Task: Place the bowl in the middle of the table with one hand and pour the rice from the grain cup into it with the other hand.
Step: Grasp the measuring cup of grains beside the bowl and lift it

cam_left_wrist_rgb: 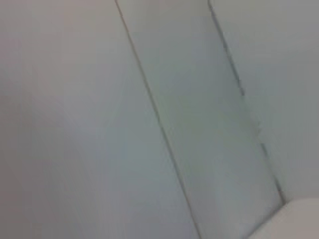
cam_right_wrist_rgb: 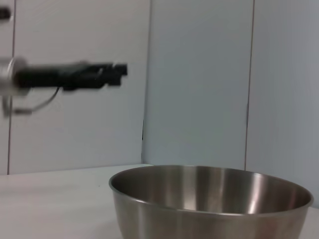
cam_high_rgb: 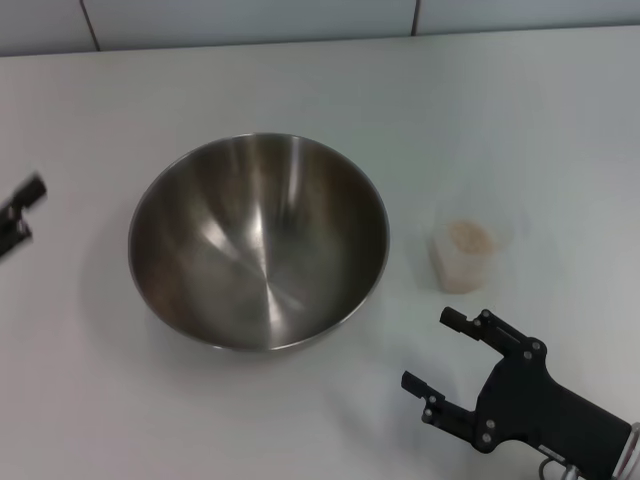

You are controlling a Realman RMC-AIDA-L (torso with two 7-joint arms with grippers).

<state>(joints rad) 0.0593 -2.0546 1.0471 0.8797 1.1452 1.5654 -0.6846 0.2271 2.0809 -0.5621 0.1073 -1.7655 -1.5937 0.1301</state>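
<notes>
The large steel bowl [cam_high_rgb: 258, 240] stands empty on the white table [cam_high_rgb: 500, 120], a little left of the middle; it also shows in the right wrist view [cam_right_wrist_rgb: 209, 204]. The small clear grain cup [cam_high_rgb: 463, 258] stands upright to the bowl's right, apart from it, with pale rice [cam_high_rgb: 467, 236] inside. My right gripper [cam_high_rgb: 430, 350] is open and empty, low at the near right, just in front of the cup and not touching it. My left gripper [cam_high_rgb: 20, 212] is at the far left edge, away from the bowl; the right wrist view [cam_right_wrist_rgb: 99, 74] shows it raised above the table.
A pale panelled wall [cam_high_rgb: 300, 20] runs along the table's far edge. The left wrist view shows only wall panels [cam_left_wrist_rgb: 149, 124] and a corner of the table [cam_left_wrist_rgb: 299, 219].
</notes>
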